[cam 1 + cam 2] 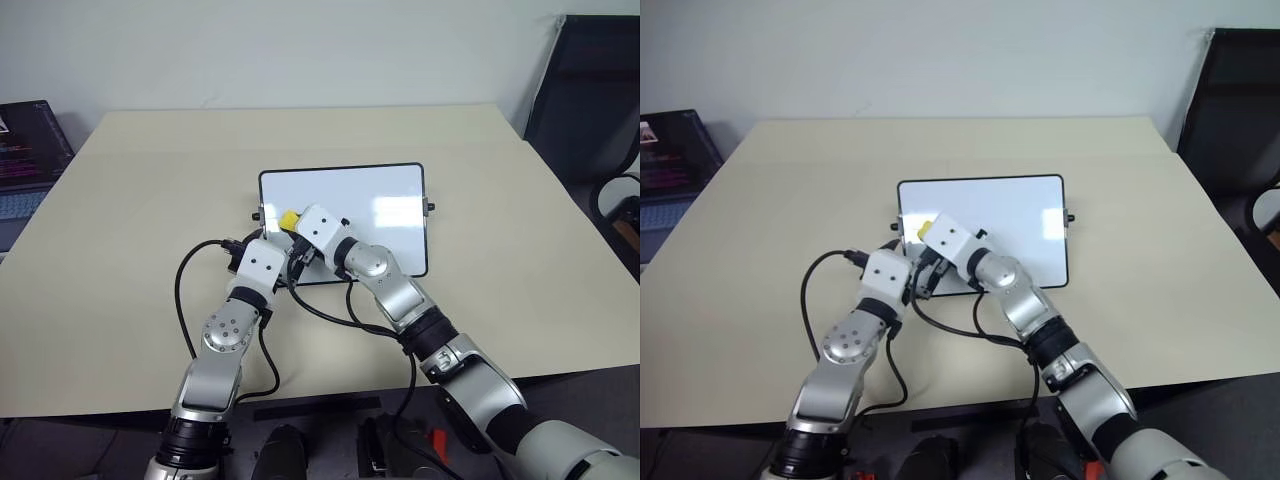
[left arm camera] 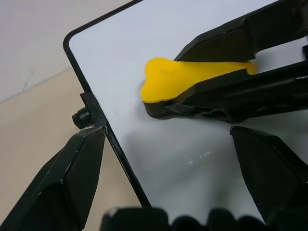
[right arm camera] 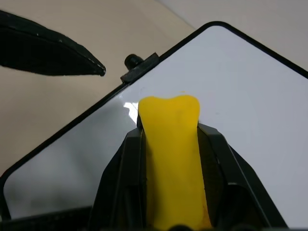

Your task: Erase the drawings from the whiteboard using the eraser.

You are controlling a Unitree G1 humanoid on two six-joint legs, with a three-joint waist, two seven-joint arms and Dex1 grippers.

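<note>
Yellow eraser (image 3: 169, 159) lengthwise between right end effector (image 3: 169, 144) fingers, on whiteboard (image 1: 385, 205)

A pale beige surface (image 1: 120, 250) fills the middle of the room, its far edge against a plain, light bluish-white wall (image 1: 300, 50). At the far left an open laptop (image 1: 25, 160) glows with a dark screen. On the right stands a black chair (image 1: 590, 100) — beneath it, dark grey floor (image 1: 600, 400).

An office-like room: a beige table (image 1: 120, 250) stood before a plain wall (image 1: 300, 50), a laptop (image 1: 25, 165) just beside the table, a dark chair (image 1: 590, 100) near it.
</note>
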